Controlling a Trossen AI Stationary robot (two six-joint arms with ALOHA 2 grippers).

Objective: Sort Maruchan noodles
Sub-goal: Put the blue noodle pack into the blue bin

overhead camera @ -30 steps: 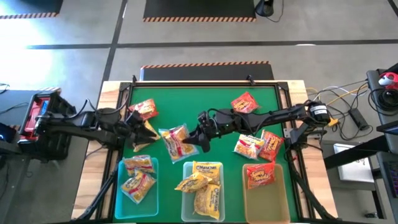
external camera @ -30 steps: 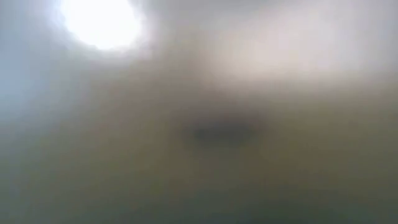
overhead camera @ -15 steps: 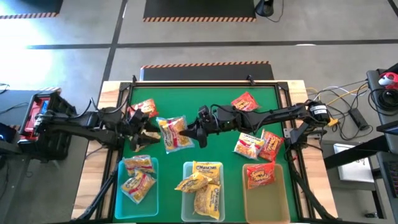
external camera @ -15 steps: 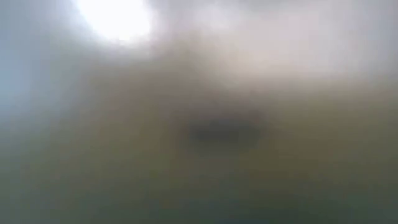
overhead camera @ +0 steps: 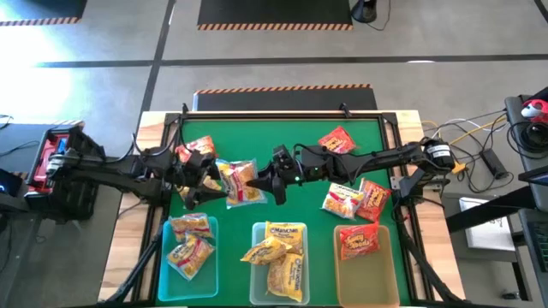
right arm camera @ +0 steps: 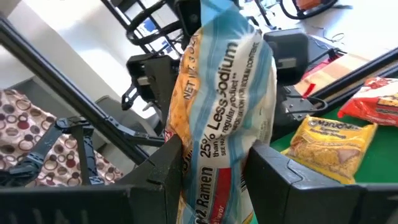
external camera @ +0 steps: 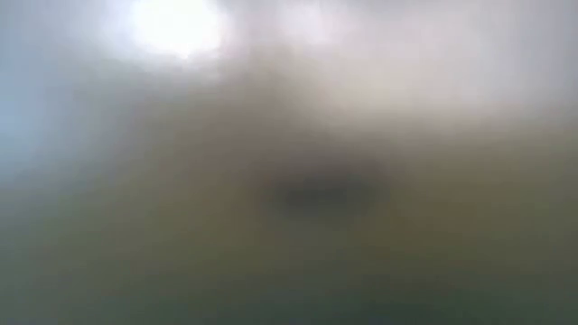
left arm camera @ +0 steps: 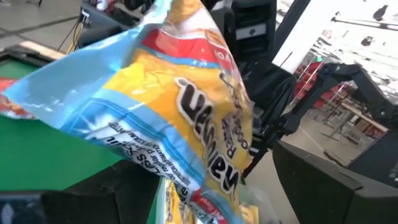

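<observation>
The right gripper (overhead camera: pixel 276 182) sits over the middle of the green table (overhead camera: pixel 282 141), its fingers (right arm camera: pixel 163 167) pinched on a blue-and-yellow ramen packet (overhead camera: pixel 239 182) that stands out from its tip toward the left arm; the right wrist view shows the wrapper squeezed upright between the two dark pads. The left gripper (overhead camera: pixel 208 175) is right on the other side of that same packet, jaws spread wide with nothing clamped, and in the left wrist view the wrapper fills the frame just ahead of it. Whether its fingers touch the plastic cannot be told. Just behind the left gripper lies a red packet (overhead camera: pixel 196 151). Beyond the right gripper's arm, another red packet (overhead camera: pixel 336 139) rests near the far edge, and beside the arm, a yellow packet (overhead camera: pixel 341 202) and a red one (overhead camera: pixel 373 199) lie touching. Along the near edge stand three bins: the left bin (overhead camera: pixel 188 248) with two packets, the middle bin (overhead camera: pixel 279 252) with yellow packets, the right bin (overhead camera: pixel 366 252) with one red packet. The low view is blurred out.
</observation>
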